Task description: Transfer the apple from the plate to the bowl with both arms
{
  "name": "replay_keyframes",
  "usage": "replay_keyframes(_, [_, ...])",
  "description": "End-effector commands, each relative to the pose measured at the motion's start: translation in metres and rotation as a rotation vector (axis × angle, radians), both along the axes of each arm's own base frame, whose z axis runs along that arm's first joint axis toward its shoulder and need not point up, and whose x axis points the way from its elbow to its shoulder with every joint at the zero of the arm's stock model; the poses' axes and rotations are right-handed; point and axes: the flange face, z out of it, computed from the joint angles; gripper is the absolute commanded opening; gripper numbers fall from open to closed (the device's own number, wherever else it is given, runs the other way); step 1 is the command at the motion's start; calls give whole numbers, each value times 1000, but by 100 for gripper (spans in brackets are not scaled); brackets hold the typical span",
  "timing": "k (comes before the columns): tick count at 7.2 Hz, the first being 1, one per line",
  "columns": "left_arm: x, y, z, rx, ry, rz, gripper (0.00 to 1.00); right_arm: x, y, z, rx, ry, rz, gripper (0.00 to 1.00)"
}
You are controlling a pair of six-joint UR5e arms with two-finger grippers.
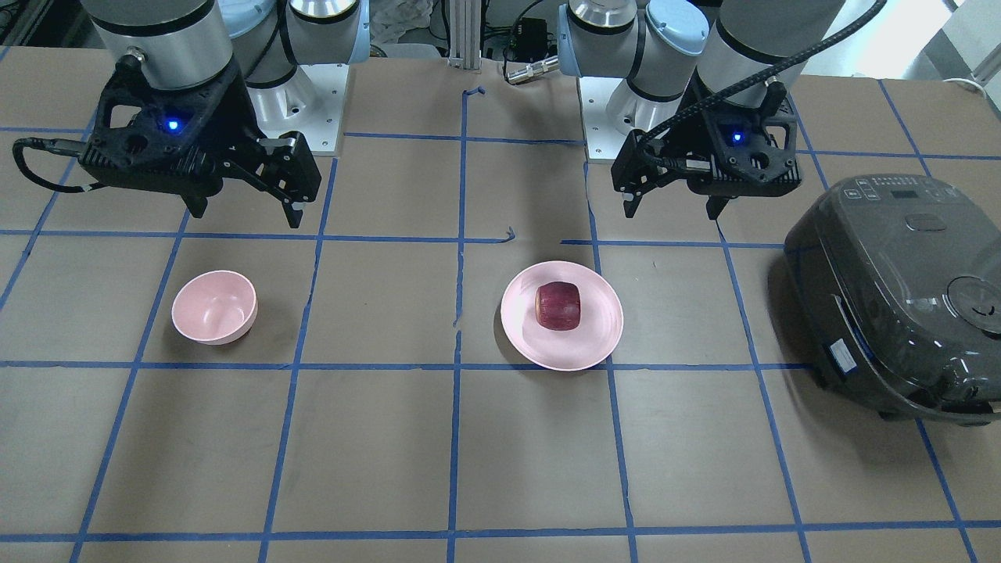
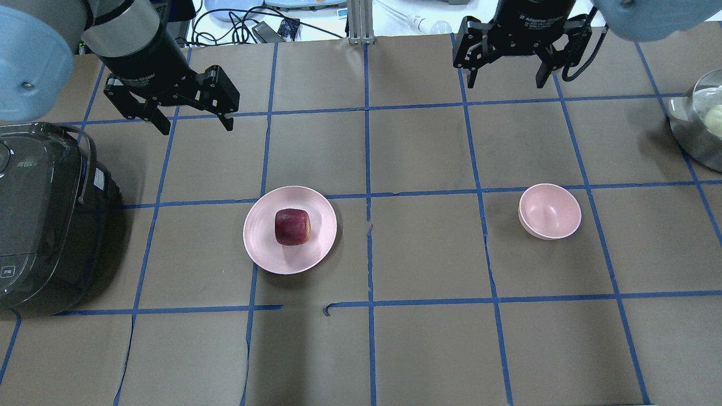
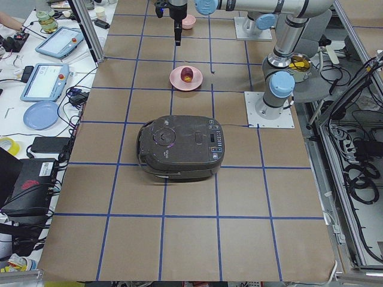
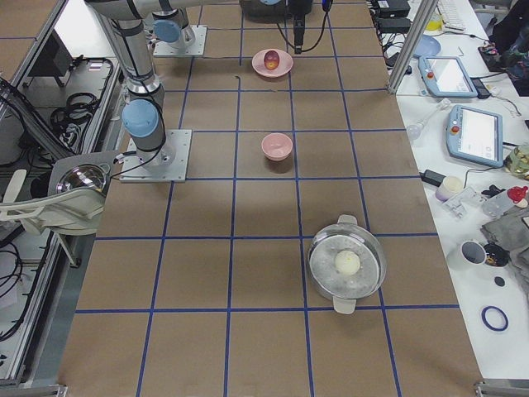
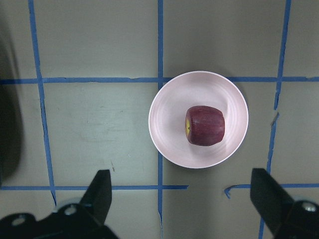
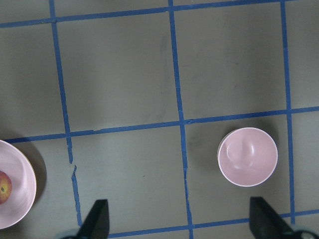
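The dark red apple (image 1: 558, 306) (image 2: 292, 226) (image 5: 205, 125) lies on the flat pink plate (image 1: 594, 344) (image 2: 262, 248) (image 5: 169, 144) near the table's middle. The deep pink bowl (image 1: 214, 307) (image 2: 550, 211) (image 6: 247, 156) stands empty on the robot's right side. My left gripper (image 1: 672, 213) (image 2: 197, 128) (image 5: 182, 199) is open and empty, held high above the table, beyond the plate and to its left in the overhead view. My right gripper (image 1: 247, 217) (image 2: 505, 84) (image 6: 180, 221) is open and empty, high above the table, beyond the bowl.
A dark grey rice cooker (image 1: 899, 297) (image 2: 39, 220) stands at the robot's far left, close to the left arm. A steel pot (image 2: 702, 124) (image 4: 347, 263) holding a pale round thing stands at the far right. Blue tape lines grid the brown table.
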Motion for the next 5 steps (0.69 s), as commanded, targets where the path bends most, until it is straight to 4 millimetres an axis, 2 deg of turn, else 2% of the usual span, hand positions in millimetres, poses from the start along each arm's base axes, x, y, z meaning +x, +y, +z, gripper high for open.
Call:
replay_keyframes(1, [0, 0, -1, 1, 0, 3, 100, 1, -3, -5, 8, -4, 0, 100])
replay_keyframes(5, [0, 0, 0, 0, 0, 3, 100, 1, -7, -9, 15, 0, 2, 100])
